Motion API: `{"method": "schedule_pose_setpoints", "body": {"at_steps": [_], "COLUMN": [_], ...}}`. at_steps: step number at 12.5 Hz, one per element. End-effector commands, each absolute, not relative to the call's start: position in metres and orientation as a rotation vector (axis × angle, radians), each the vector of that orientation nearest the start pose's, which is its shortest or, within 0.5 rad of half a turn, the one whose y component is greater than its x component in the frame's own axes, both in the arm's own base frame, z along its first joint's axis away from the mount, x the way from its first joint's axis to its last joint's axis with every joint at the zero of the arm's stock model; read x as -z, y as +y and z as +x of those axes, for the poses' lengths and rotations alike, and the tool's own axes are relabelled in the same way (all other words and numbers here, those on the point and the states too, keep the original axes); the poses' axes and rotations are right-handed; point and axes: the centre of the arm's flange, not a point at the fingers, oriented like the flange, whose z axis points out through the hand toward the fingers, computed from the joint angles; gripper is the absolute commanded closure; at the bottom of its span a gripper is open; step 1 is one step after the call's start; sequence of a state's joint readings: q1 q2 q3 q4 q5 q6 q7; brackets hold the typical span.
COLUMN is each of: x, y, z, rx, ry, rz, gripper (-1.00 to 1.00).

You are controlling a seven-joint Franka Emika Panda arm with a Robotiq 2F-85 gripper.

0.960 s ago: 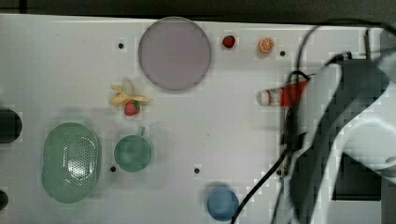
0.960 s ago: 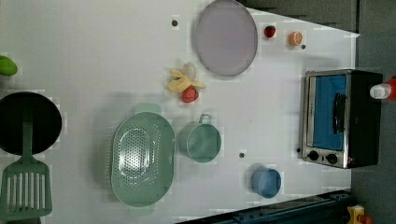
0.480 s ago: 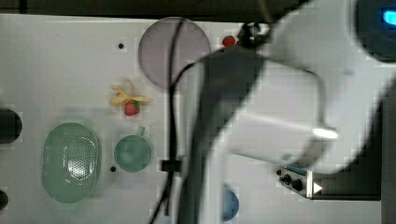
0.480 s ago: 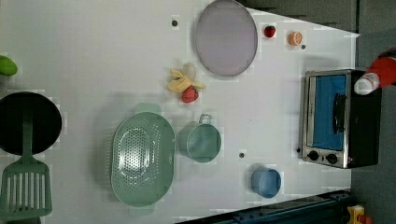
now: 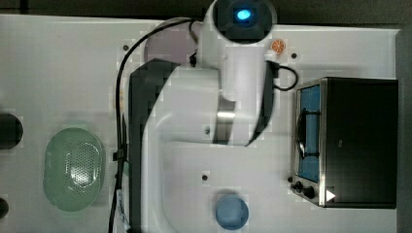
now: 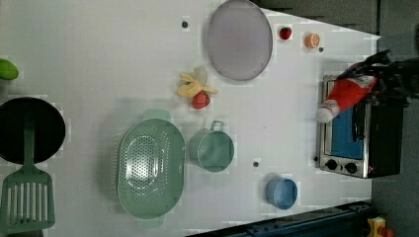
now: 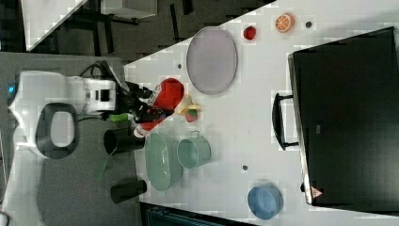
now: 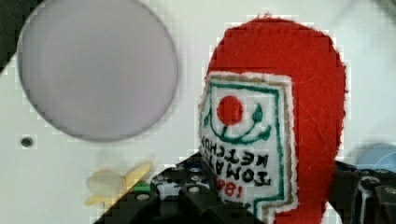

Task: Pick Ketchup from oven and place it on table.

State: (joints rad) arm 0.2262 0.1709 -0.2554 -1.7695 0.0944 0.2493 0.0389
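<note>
With its fingers clamped on the ketchup (image 6: pixel 346 94), the gripper (image 6: pixel 383 79) carries the bottle in the air, outside the oven (image 6: pixel 358 131). Extraction is complete. Remaining: lower the bottle to the table (image 6: pixel 99 54), then release.

Oven (image 5: pixel 357 141) at the top view's right

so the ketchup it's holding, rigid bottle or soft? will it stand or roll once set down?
Likely soft: in the wrist view the ketchup looks fuzzy, with a stitched label, so probably a light plush that squashes in the gripper. Its tapered, rounded body would probably flop over on the table rather than stand, and roll little.
</note>
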Motion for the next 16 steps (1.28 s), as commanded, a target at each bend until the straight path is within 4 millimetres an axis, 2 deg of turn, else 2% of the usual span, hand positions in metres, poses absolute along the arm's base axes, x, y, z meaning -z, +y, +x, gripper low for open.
{"method": "schedule_pose_setpoints", "body": {"at_steps": [1,7,10,12,13,15,16], "x": [-0.424,-0.302,-0.249,-0.22,-0.208,-0.193,-0.195], "y": [0.004,-0.01,-0.015,-0.019,-0.02,-0.02,-0.02], "z": [0.584,0.544,0.539,0.537,0.535,0.533,0.537], "rx": [-0.17,-0.251,-0.236,-0.24,-0.257,-0.243,-0.194], "ry": [1.324,1.385,1.409,1.427,1.432,1.434,1.426], "rz": [-2.869,-2.884,-2.904,-2.914,-2.924,-2.931,-2.925], "gripper": [-0.27,-0.27,-0.27,-0.27,-0.34,-0.75,-1.0]}}
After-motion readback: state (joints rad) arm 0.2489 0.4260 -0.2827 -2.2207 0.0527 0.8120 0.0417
